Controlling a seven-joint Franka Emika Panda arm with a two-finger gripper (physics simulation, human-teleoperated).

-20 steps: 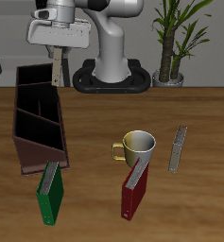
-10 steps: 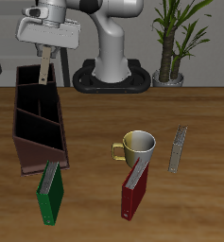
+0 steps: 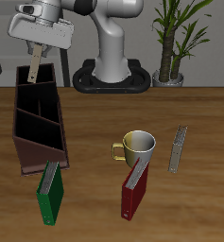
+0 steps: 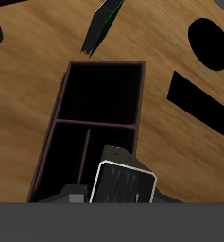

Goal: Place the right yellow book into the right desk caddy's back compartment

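the pincer (image 3: 38,49) is squeezing the right yellow book (image 3: 36,64) in the air above the right desk caddy (image 3: 38,123), so dropping it into the back compartment (image 3: 40,98) is not done yet.

White and yellow mug (image 3: 140,145) at frame center on the wooden tabletop (image 3: 104,113), red book (image 3: 133,196) just below it, thin grey-yellow book (image 3: 179,149) at right, green book (image 3: 51,198) lower left, potted plant (image 3: 173,38) upper right.
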